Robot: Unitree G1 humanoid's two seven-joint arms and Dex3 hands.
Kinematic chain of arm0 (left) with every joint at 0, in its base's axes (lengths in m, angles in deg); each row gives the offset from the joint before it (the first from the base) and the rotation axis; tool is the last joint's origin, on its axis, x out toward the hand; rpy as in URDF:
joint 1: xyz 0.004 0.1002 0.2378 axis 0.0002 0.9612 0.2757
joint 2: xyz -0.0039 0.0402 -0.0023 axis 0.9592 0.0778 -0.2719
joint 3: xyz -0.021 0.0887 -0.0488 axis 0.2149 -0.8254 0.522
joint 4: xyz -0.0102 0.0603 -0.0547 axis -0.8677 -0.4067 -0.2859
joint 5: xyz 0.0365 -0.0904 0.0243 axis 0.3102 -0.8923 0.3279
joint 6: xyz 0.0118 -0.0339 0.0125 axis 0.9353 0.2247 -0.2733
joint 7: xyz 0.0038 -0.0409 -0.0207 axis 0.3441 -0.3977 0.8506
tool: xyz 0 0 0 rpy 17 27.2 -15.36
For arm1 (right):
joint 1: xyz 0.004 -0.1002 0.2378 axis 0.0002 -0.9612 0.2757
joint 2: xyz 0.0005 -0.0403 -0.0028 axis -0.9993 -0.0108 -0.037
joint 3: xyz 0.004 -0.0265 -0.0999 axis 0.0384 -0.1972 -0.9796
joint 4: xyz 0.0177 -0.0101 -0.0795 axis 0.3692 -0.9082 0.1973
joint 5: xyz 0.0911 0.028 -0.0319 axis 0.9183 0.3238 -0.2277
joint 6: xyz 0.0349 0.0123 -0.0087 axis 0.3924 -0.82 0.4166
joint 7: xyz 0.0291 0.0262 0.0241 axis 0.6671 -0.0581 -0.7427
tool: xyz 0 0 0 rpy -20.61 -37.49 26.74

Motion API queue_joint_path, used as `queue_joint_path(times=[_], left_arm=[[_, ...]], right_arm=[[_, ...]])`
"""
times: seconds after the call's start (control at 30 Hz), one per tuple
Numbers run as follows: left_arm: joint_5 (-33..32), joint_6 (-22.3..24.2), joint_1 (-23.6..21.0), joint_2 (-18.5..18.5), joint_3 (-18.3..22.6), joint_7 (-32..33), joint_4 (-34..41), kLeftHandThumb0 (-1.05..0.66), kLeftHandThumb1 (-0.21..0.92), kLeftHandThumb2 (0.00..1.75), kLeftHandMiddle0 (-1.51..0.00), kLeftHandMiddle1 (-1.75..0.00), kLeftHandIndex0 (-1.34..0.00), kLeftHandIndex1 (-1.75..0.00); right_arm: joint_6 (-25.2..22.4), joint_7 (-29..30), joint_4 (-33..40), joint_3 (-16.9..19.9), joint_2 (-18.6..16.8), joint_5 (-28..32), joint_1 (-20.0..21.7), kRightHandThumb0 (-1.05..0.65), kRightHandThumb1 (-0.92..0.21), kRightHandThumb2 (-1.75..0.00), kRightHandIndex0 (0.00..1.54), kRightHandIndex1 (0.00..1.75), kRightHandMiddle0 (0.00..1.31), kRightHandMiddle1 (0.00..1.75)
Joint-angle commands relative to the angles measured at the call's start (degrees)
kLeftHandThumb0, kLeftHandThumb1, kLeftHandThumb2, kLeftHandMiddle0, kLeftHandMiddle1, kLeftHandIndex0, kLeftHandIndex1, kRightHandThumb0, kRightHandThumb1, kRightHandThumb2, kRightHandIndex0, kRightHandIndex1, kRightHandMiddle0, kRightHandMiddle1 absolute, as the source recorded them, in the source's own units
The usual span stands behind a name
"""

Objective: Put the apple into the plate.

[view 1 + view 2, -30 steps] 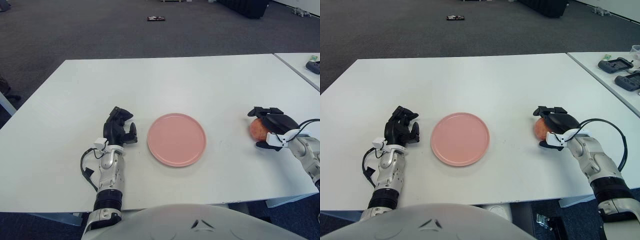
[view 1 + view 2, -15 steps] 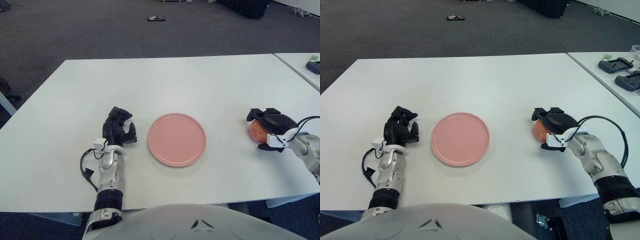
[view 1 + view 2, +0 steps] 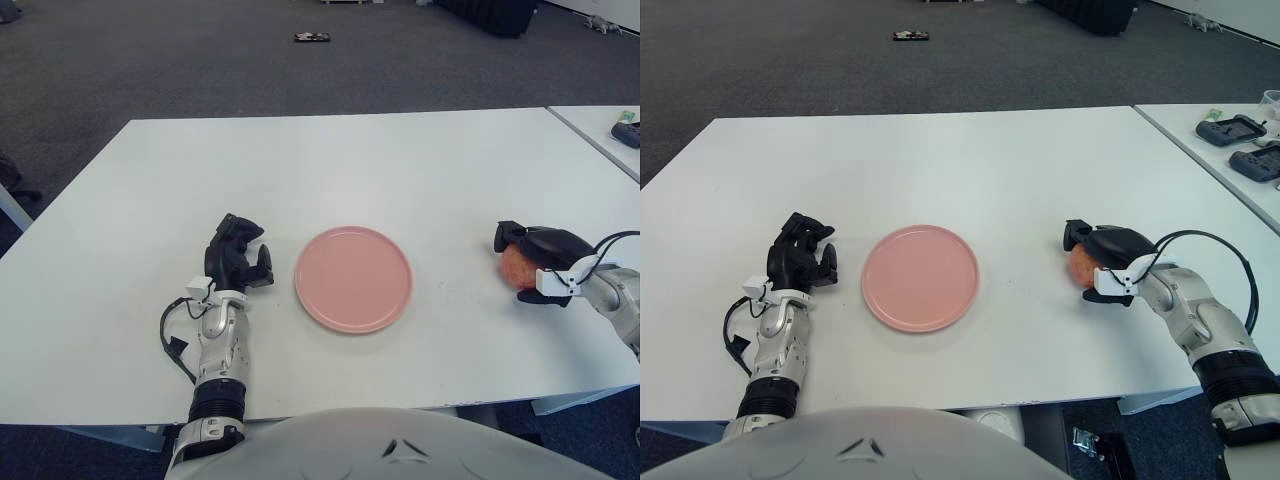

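**Apple under right robot hand, plate sitting apart**

I'm seeing the right robot hand (image 3: 1102, 255) curling over the apple (image 3: 1080, 267), gripping it on the table (image 3: 970, 160), well right of the pink plate (image 3: 920, 277). Nothing's lying btwn them. Left robot hand (image 3: 800, 262) is showing just left of the plate, fingers curled, holding nothing. Controllers (image 3: 1240, 145) are sitting on the next table, far right.

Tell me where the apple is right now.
The apple sits on the table's right side, right of the pink plate, under the right hand closing over it.
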Motion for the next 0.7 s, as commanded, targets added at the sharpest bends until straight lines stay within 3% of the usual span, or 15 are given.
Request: queue_joint_path(times=[0.0,0.3,0.67], left_arm=[[-0.1,1.8,2.5,-0.2,0.4,0.8,-2.3,-0.01,-0.09,1.75,-0.93,-1.75,-0.72,-1.64],[-0.3,2.6,2.4,-0.3,0.6,1.5,-1.9,-0.01,-0.09,1.75,-0.94,-1.75,-0.72,-1.64],[-0.6,2.6,2.4,-0.5,0.8,1.2,-1.7,-0.01,-0.09,1.75,-0.94,-1.75,-0.72,-1.64]], right_arm=[[0.0,0.2,3.4,0.5,1.5,-1.4,-0.7,-0.52,-0.22,-1.42,1.01,1.75,0.68,1.75],[0.5,4.3,3.6,1.6,1.1,-2.6,-2.1,-0.53,-0.20,-1.46,1.21,1.75,0.71,1.75],[0.8,9.4,4.8,2.9,1.3,-4.4,-2.7,-0.53,-0.19,-1.48,1.25,1.75,0.72,1.75]])
